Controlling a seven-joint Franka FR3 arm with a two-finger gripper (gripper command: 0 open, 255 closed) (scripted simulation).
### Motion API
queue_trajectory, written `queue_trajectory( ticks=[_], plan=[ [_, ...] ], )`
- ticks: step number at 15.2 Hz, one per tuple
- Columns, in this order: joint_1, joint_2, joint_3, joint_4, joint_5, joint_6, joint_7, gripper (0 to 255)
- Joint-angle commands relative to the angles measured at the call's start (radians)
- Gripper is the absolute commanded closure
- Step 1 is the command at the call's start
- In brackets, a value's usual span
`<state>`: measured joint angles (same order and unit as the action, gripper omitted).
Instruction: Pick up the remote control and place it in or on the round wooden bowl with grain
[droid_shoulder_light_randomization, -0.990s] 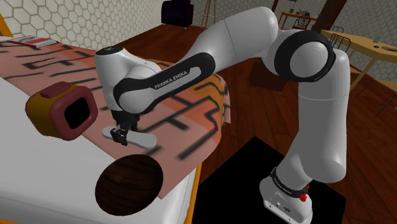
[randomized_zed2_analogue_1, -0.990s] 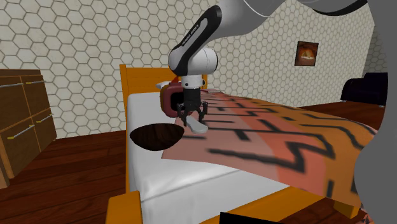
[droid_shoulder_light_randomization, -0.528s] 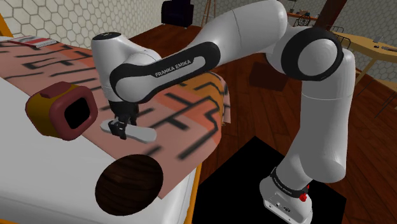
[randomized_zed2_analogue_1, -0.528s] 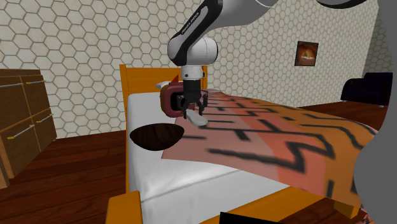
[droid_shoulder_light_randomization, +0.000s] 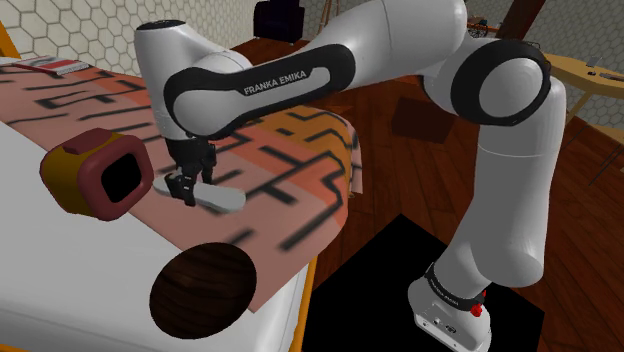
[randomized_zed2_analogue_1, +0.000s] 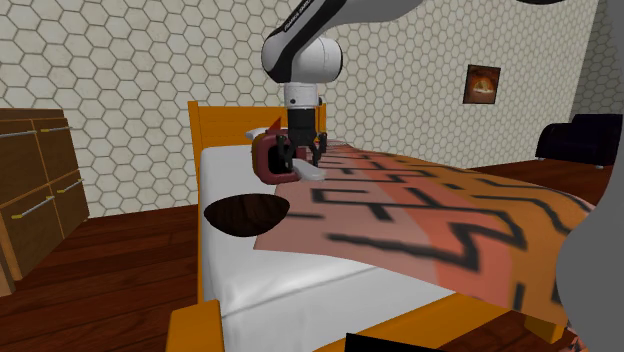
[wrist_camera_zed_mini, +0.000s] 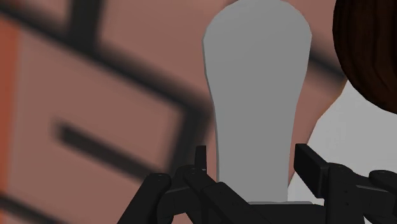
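Gripping the grey remote (droid_shoulder_light_randomization: 222, 197) at one end in the claw (droid_shoulder_light_randomization: 185, 190), just above the patterned blanket (droid_shoulder_light_randomization: 300, 185) on the bed (droid_shoulder_light_randomization: 60, 280). Carry it level toward the dark bowl (droid_shoulder_light_randomization: 203, 285) near the bed's edge, centre over the hollow, lower before letting go; beware tipping of the long free end. Counted: one remote, one bowl, one claw.

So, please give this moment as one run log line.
hand: shut on remote | remote: held above blanket | bowl: without remote yet
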<state>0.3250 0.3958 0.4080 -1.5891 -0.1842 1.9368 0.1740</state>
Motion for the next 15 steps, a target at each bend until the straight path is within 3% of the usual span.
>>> queue_trajectory(
  ticks=[1,5,15],
  plan=[
    [0.000,-0.008,0.002,0.015,0.004,-0.023,-0.002,255],
    [0.001,-0.018,0.005,0.054,0.010,-0.070,-0.007,255],
    [0.079,-0.196,0.084,-0.184,0.067,-0.005,0.158,255]
  ],
)
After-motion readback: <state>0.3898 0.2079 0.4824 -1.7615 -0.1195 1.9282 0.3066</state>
